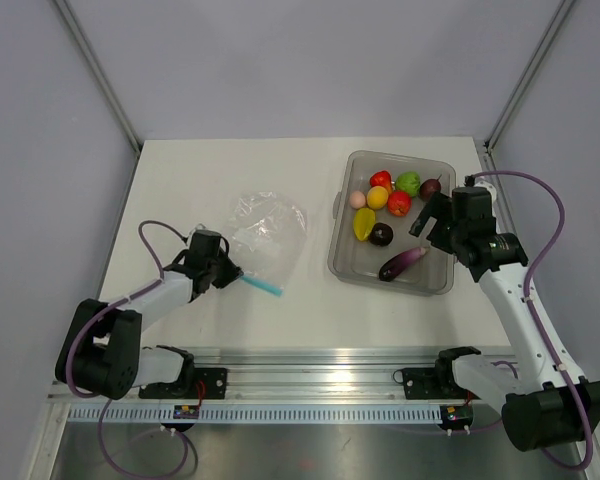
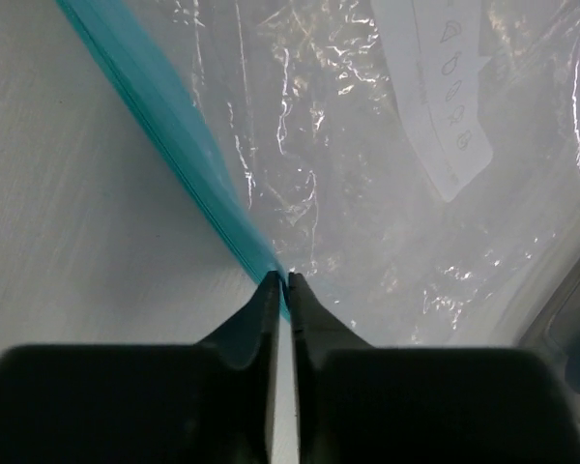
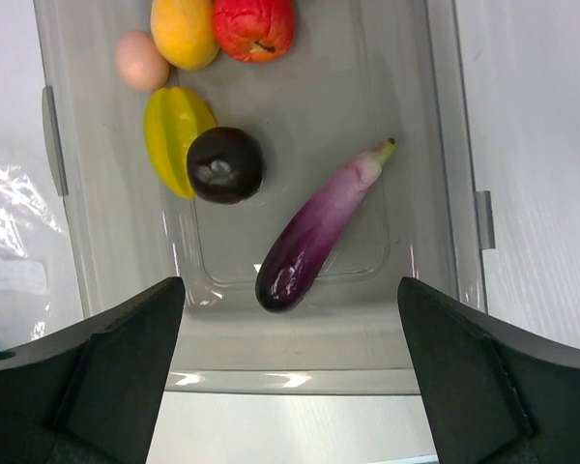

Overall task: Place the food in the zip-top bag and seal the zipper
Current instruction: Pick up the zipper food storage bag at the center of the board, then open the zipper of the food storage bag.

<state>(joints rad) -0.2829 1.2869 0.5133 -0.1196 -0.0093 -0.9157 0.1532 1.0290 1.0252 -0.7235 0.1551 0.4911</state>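
The clear, crinkly zip-top bag (image 1: 268, 228) lies flat on the white table, left of centre. Its light-blue zipper (image 1: 263, 286) runs along the near edge. My left gripper (image 1: 235, 272) is pinched on that strip at its left end. In the left wrist view the fingertips (image 2: 282, 280) meet on the zipper (image 2: 164, 116). The food lies in a grey bin (image 1: 345, 262): a long purple eggplant (image 3: 319, 227), a yellow star fruit (image 3: 174, 135), a dark round fruit (image 3: 225, 164) and several others. My right gripper (image 3: 290, 290) hangs open over the bin's right side, near the eggplant's stem end.
The translucent bin (image 3: 445, 145) stands at the right of the table, its long side running away from me. A white label (image 2: 435, 106) shows through the bag. Metal frame posts rise at the table's back corners, and a rail runs along the near edge.
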